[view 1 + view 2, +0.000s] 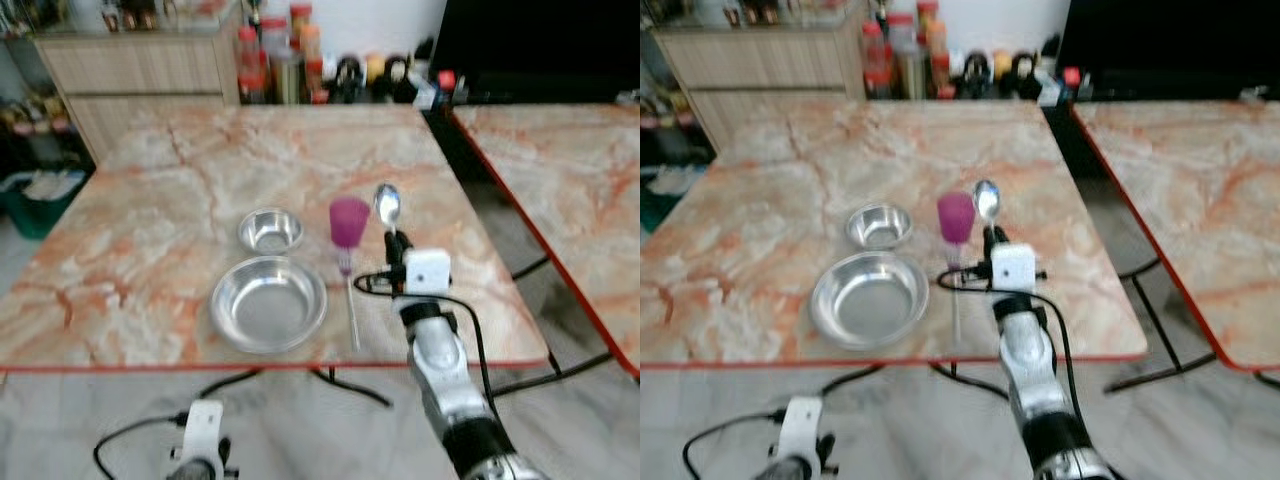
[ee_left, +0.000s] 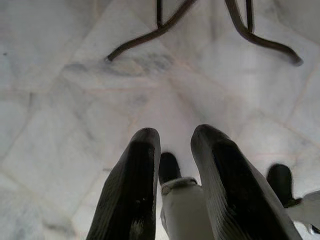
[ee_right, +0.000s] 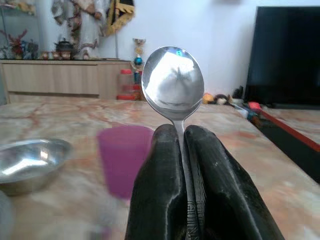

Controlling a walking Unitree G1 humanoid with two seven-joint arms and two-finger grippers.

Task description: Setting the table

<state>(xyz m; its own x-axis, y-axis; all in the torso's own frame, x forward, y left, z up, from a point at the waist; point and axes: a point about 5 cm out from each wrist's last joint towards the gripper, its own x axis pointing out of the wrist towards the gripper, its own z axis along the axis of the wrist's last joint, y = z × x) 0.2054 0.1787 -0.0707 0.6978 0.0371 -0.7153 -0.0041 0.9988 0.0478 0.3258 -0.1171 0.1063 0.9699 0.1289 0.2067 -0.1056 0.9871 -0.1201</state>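
A marble-patterned table [image 1: 150, 250] with a red edge is filling the middle of the frame, and a second matching table [image 1: 570, 180] is sitting at the right. A wooden sideboard [image 1: 130, 70] is standing at the upper left against a white wall [image 3: 200, 30]. Bottles and jars [image 1: 285, 55] are crowding the top centre, beside a dark screen [image 1: 540, 40] at the upper right. Pale marble floor [image 1: 300, 430] is showing along the bottom.

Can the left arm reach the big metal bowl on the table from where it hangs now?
Probably not without lifting first. The left pincer hangs below the table edge, pointing at the floor. The big bowl lies near that edge with nothing over it, so once raised, the way looks free.
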